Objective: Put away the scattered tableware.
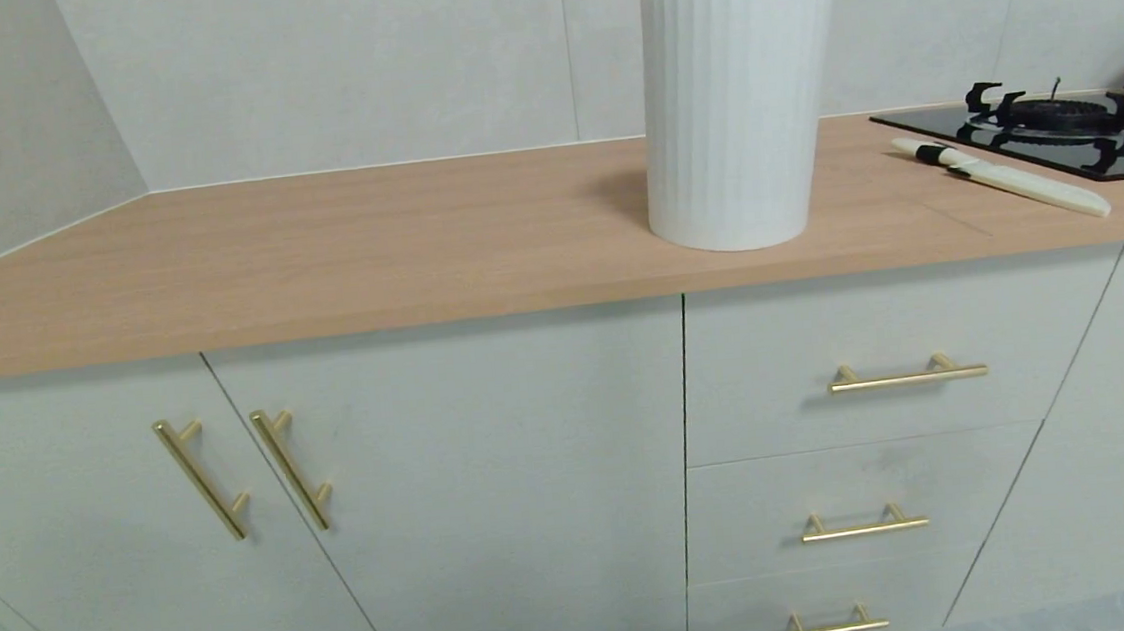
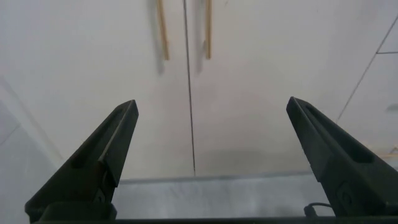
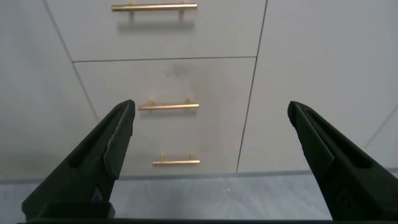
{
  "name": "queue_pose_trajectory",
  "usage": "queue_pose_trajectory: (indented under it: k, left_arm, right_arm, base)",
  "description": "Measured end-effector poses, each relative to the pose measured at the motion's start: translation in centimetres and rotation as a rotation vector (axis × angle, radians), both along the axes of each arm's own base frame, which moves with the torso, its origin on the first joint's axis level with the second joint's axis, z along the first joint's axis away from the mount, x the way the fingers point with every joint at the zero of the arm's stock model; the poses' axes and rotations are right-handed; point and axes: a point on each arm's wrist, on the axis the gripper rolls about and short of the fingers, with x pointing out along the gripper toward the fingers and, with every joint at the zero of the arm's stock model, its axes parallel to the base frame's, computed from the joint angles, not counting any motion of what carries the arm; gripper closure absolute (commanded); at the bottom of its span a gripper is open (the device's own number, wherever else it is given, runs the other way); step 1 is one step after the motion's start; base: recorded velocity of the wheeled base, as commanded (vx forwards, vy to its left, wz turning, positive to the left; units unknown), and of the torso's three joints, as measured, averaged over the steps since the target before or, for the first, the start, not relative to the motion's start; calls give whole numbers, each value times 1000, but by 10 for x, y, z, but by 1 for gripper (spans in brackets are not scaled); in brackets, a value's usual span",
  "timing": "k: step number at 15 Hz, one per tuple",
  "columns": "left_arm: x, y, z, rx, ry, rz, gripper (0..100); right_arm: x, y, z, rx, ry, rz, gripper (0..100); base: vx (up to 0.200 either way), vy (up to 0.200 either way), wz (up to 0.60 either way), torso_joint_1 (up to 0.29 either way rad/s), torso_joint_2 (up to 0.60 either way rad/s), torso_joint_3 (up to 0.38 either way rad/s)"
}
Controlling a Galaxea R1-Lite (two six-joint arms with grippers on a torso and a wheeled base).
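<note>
A cream knife (image 1: 1003,177) with a black band on its handle lies on the wooden counter (image 1: 366,241) at the right, beside the stove. A tall white ribbed holder (image 1: 734,109) stands upright on the counter, left of the knife. My left gripper (image 2: 211,109) is open and held low in front of the double cabinet doors (image 2: 186,74), with nothing between its fingers. My right gripper (image 3: 211,109) is open too, low in front of the drawer stack (image 3: 168,81), holding nothing.
A black gas stove (image 1: 1059,131) sits at the counter's far right. Below the counter are cabinet doors with gold handles (image 1: 243,473) on the left and three drawers with gold handles (image 1: 908,375) on the right. The grey floor (image 2: 211,199) runs along the cabinet base.
</note>
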Motion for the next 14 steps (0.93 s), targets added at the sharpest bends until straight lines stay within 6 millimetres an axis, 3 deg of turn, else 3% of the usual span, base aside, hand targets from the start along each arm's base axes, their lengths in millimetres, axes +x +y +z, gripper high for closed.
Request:
queue_pose_trajectory:
  k: [1, 14]
  left_arm:
    - [0, 0, 0, 0, 0, 1, 0]
    - [0, 0, 0, -1, 0, 1, 0]
  right_arm:
    - [0, 0, 0, 0, 0, 0, 0]
    - [0, 0, 0, 1, 0, -2, 0]
  base:
    - [200, 0, 0, 2, 2, 2]
    - [0, 0, 46, 0, 0, 1]
